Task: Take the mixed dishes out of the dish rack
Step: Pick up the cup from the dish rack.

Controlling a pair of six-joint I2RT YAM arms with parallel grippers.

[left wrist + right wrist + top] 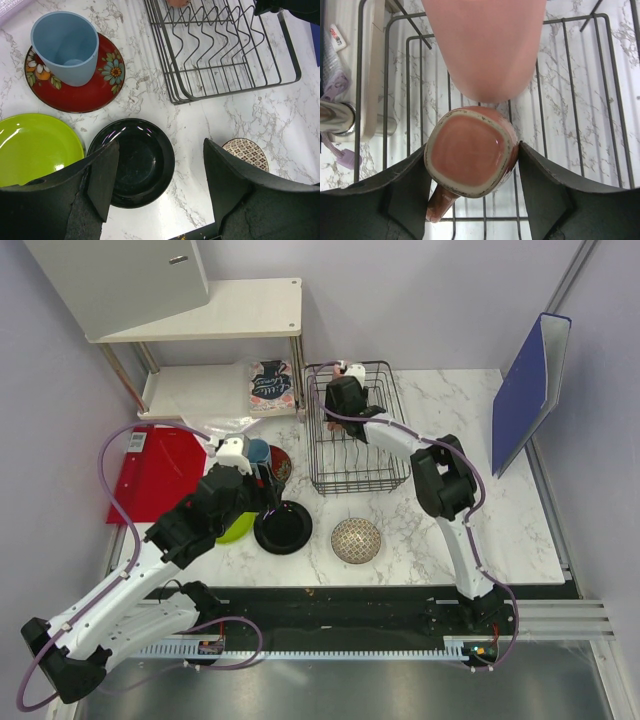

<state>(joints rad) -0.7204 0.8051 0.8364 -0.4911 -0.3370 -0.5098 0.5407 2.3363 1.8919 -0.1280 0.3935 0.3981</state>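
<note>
Sitting inverted, right fingers touching: small pink mug, squarish base, beige rim.

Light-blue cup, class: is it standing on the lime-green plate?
No, the light-blue cup stands on the dark red patterned plate, beside the lime-green plate.

Base-up pink mug in wire rack, tall pink cup beside it — blue cup upright on red plate.
</note>
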